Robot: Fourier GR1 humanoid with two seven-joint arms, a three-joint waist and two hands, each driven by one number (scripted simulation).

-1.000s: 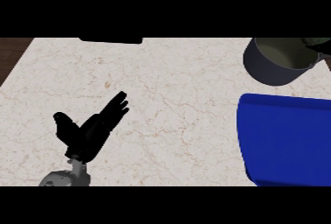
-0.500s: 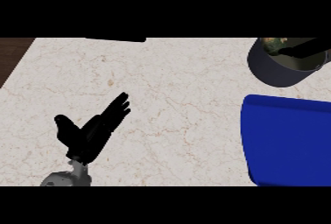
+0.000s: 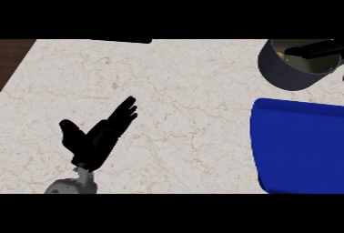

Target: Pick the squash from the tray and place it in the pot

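left hand: resting open on bench, holding nothing | right hand: fingers not discernible, dark shape over pot | squash: not visible; tray shows bare blue | risk: squash catching the pot's rim, unconfirmed

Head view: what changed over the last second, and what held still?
The right hand, earlier at the pot's right edge, has moved left over the pot opening; dark fingers cross the rim and the pale olive interior shows. Pot and blue tray sit a little further right in view. Whether the squash was released cannot be told. The left hand stayed open, resting on the counter.
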